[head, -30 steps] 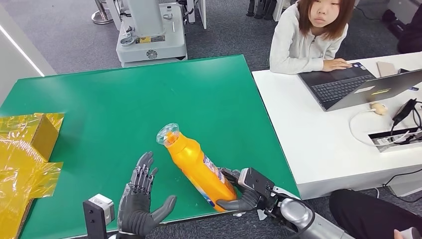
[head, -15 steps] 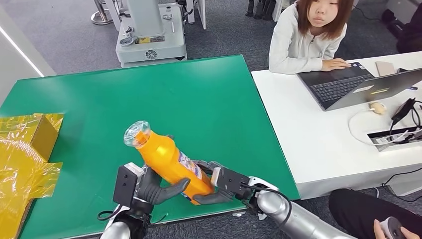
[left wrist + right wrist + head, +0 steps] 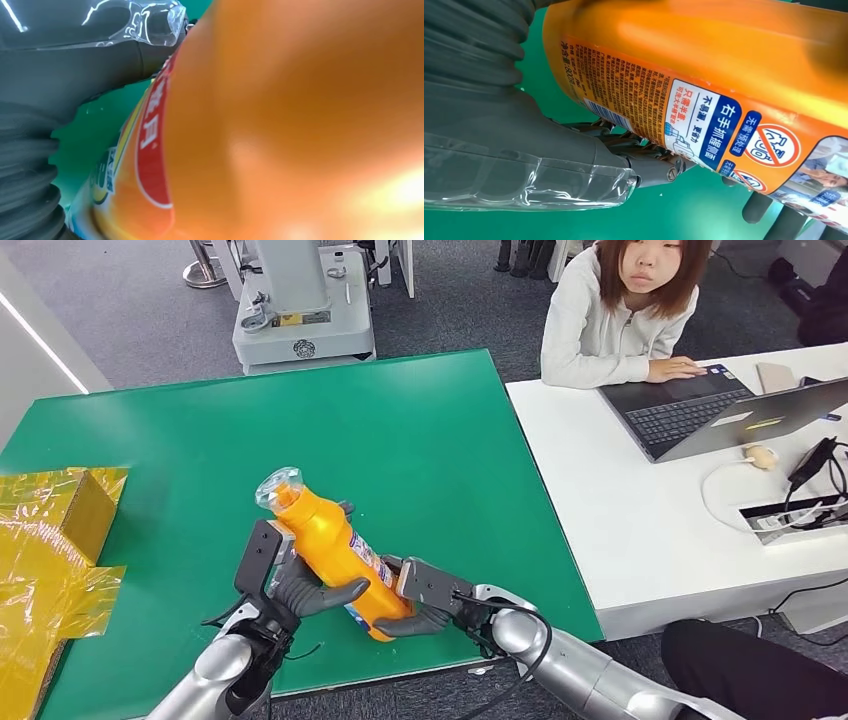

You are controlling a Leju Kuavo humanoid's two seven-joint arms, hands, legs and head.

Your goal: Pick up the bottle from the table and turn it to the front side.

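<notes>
Pickup looks done: the orange bottle (image 3: pixel 335 552) is held tilted above the near edge of the green counter (image 3: pixel 420 440), its clear-wrapped cap end pointing up and away, with the left hand (image 3: pixel 300 592) wrapped round its middle and the right hand (image 3: pixel 425 612) clamped on its base. The right wrist view faces the fine-print back label, so I judge the turn to the front side unfinished.
</notes>
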